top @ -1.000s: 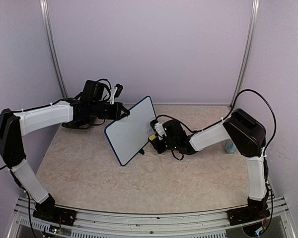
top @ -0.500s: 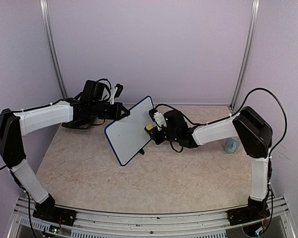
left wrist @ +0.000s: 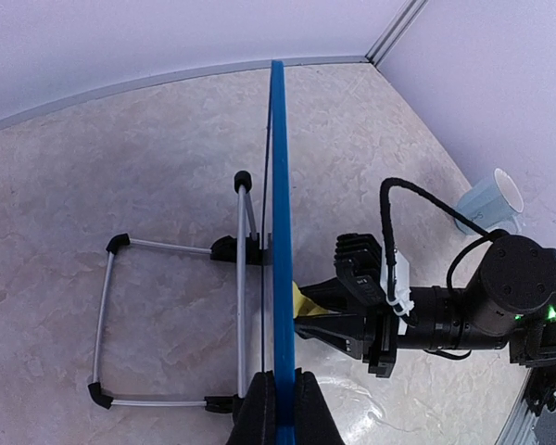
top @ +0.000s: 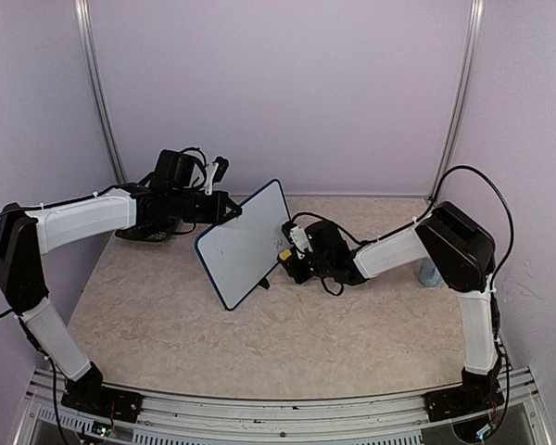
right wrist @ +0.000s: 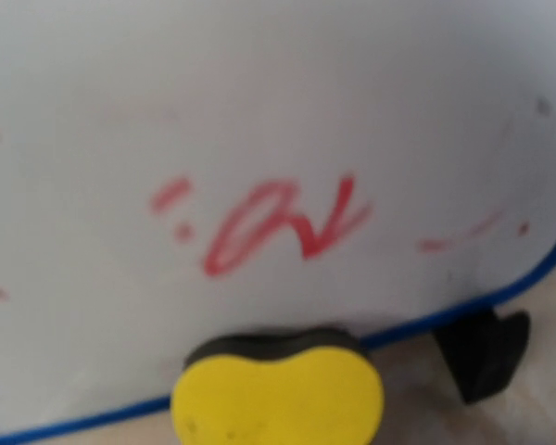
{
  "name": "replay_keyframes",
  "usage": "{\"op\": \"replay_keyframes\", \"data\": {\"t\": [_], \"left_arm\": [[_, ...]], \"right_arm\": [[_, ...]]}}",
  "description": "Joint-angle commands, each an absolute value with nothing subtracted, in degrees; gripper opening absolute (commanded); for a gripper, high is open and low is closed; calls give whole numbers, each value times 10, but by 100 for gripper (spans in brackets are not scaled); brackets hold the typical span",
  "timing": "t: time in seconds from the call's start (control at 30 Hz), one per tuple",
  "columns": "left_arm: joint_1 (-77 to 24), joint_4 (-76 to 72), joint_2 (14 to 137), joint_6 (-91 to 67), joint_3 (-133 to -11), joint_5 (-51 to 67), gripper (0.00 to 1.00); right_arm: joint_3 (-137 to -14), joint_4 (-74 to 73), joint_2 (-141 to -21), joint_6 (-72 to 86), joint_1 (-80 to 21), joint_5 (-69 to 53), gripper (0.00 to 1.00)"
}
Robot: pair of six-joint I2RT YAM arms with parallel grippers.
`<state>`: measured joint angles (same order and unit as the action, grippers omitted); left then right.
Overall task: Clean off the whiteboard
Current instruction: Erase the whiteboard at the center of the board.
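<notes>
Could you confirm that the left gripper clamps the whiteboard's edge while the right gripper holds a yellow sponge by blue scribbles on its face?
Not quite: the scribbles on the whiteboard are red, not blue, as the right wrist view shows. The left gripper does clamp its edge, and the right gripper holds the yellow sponge by them.

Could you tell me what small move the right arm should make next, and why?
Probably slide the yellow sponge up the glossy blue-framed whiteboard: the right gripper holds it at the bottom frame, and the red scribble sits unwiped above it, while the left gripper clamps the board's edge.
</notes>
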<state>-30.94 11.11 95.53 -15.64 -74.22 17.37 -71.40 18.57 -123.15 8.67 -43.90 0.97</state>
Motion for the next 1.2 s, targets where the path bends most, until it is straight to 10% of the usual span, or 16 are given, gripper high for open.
{"op": "replay_keyframes", "data": {"t": [0.0, 1.17], "left_arm": [[-326, 176, 962, -154, -733, 225, 0], [-325, 176, 964, -155, -735, 227, 0]], "right_arm": [[-713, 170, -1244, 88, -437, -3, 0], [-728, 146, -1236, 74, -453, 33, 0]]}}
